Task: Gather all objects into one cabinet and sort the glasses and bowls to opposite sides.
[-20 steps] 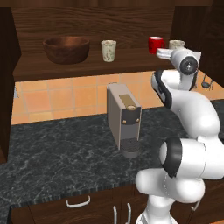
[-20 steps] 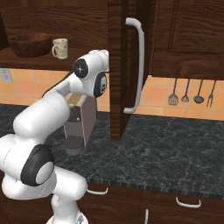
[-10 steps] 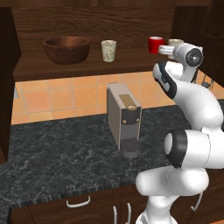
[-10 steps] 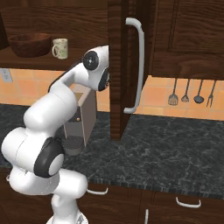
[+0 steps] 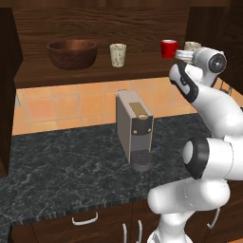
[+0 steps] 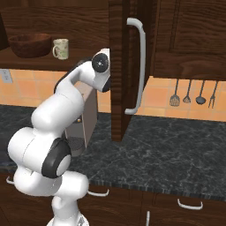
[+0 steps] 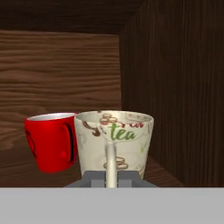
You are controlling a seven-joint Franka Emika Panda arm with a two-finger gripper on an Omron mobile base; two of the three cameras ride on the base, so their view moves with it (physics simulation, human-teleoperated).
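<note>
Pincer (image 7: 111,177), clamped on the cream cup's (image 7: 114,142) handle, has pushed deeper beside the red mug (image 7: 50,141).

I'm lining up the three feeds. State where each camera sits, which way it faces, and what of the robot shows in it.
Left base view: behind the arm on its left, facing the cabinet shelf with bowl, cup, red mug; the arm rises at lower right.
Right base view: behind on its right, facing the open cabinet door; the arm rises at lower left.
Hand view: on the hand, facing the cabinet's back corner; gripper shut on tea cup, clear of the red mug.
Shared: both base views show bowl, cup, coffee machine.
</note>
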